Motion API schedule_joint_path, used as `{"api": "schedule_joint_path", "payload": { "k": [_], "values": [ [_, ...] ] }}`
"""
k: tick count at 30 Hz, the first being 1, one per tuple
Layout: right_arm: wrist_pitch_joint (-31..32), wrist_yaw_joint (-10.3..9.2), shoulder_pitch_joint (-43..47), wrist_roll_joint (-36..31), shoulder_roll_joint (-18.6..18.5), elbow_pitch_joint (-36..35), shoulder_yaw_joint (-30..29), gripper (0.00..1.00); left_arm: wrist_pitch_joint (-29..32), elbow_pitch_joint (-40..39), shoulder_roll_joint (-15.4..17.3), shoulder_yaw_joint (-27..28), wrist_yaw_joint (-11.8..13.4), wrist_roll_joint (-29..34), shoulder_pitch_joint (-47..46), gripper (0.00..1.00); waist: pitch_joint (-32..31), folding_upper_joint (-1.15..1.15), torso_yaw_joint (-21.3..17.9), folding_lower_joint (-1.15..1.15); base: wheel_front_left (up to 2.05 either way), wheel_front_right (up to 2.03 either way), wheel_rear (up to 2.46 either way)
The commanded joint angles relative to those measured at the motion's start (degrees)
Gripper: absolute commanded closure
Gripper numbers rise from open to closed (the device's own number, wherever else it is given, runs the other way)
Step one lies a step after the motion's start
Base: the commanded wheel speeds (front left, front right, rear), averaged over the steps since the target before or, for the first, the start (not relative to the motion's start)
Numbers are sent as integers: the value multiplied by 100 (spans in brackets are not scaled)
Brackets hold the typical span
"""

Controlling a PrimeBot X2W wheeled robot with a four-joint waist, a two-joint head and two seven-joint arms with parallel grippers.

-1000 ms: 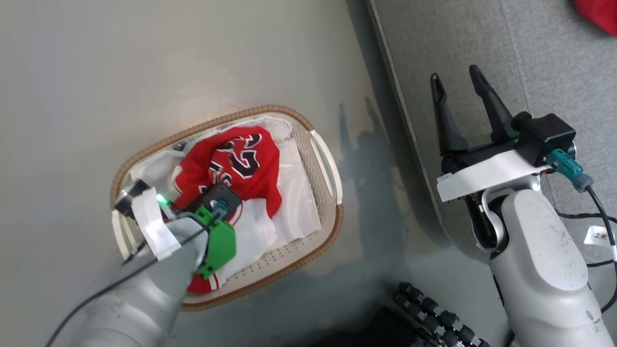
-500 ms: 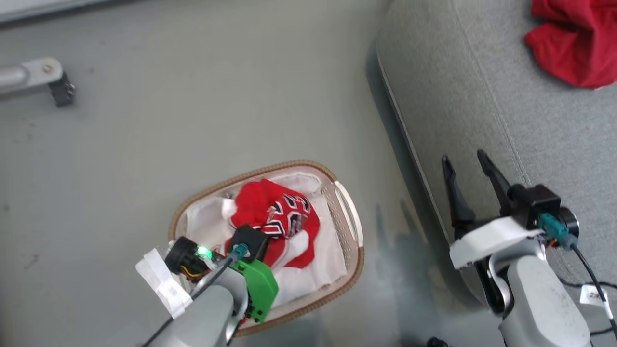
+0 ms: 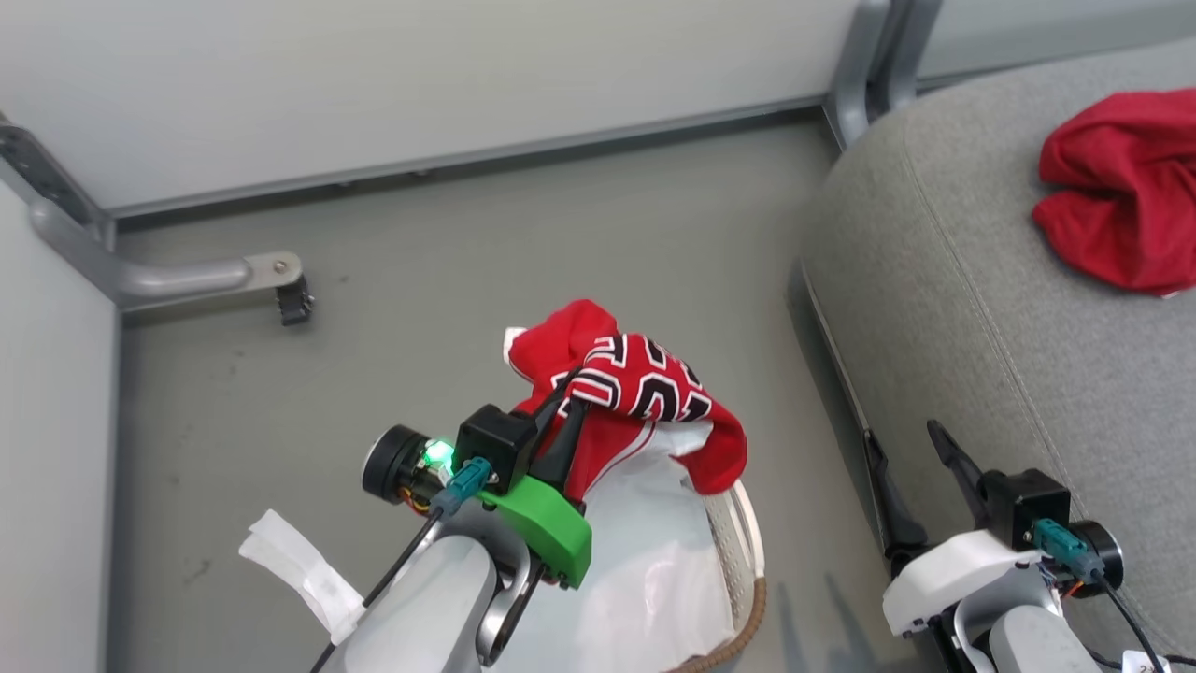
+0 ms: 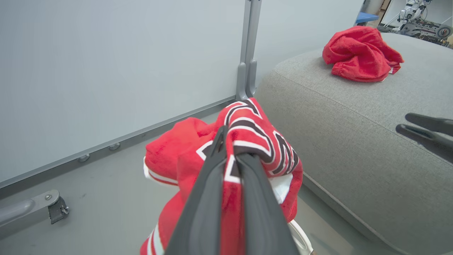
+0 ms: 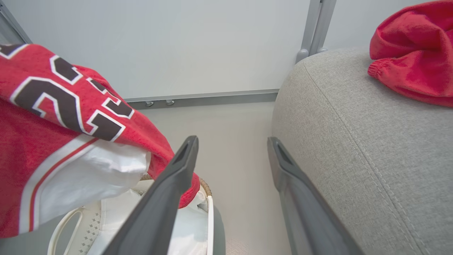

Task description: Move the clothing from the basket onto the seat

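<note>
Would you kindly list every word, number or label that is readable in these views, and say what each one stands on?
"2": large black figure edged in white, on the jersey, in the right wrist view.
Other figures on the jersey: folded and crumpled, not readable with certainty.
White tag at the head view's lower right edge: cut off, unreadable.
Plain red garment on the seat: no text seen.

basket [image 3: 745,542] mostly hidden, jersey [image 5: 53,106] edge-cropped
</note>
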Motion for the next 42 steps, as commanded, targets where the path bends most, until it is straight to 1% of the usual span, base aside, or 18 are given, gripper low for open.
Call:
{"api": "schedule_joint_path", "payload": {
  "k": [1, 6, 8, 11, 14, 18, 23, 26, 30, 36, 42],
  "values": [
    [-12, -6, 135, 4, -27, 20, 2, 0, -3, -199, 3, 59, 9, -1, 79, 100, -550, 0, 416, 0, 0, 0, 0],
    [-12, -6, 322, -16, -26, 93, 94, 0, -3, -892, 6, 254, 25, -108, 102, 100, -776, 0, 499, 0, 0, 0, 0],
    [-11, -6, 379, -40, -25, 105, 224, 0, -3, -1084, 7, 322, 41, -142, 113, 100, -841, 0, 522, 0, 0, 0, 0],
    [-12, -5, 380, -212, -7, 67, 852, 0, -2, -1297, 7, 394, 72, -225, 167, 100, -890, 0, 545, 0, 0, 0, 0],
    [-12, -6, 202, -195, -63, -33, 1386, 0, -2, -1426, 6, 419, 103, -257, 201, 100, -916, 0, 566, 0, 0, 0, 0],
    [-12, -6, -125, 66, -76, -343, 2022, 0, -3, -1525, 5, 373, 93, -302, 276, 100, -948, 0, 615, 0, 0, 0, 0],
    [-12, -6, -561, 618, -71, -739, 2709, 0, -2, -1538, 5, 248, 99, -370, 325, 100, -971, 0, 728, 0, 0, 0, 0],
    [-12, -5, -727, 836, -68, -701, 3029, 0, -3, -1541, 6, 185, 128, -404, 348, 100, -971, 0, 780, 0, 0, 0, 0],
    [-12, -5, -999, 835, -42, -391, 3274, 0, -3, -1517, 4, 49, 136, -452, 335, 100, -935, 0, 861, 0, 0, 0, 0],
    [-12, -5, -1265, 891, -23, -9, 3343, 0, -3, -1585, 4, -295, 142, -612, 275, 100, -865, 0, 1018, 0, 0, 0, 0],
    [-11, -6, -1443, 923, -30, 352, 3175, 0, -4, -1650, 5, -677, 149, -734, 218, 100, -836, 0, 1197, 0, 0, 0, 0]
  ]
}}
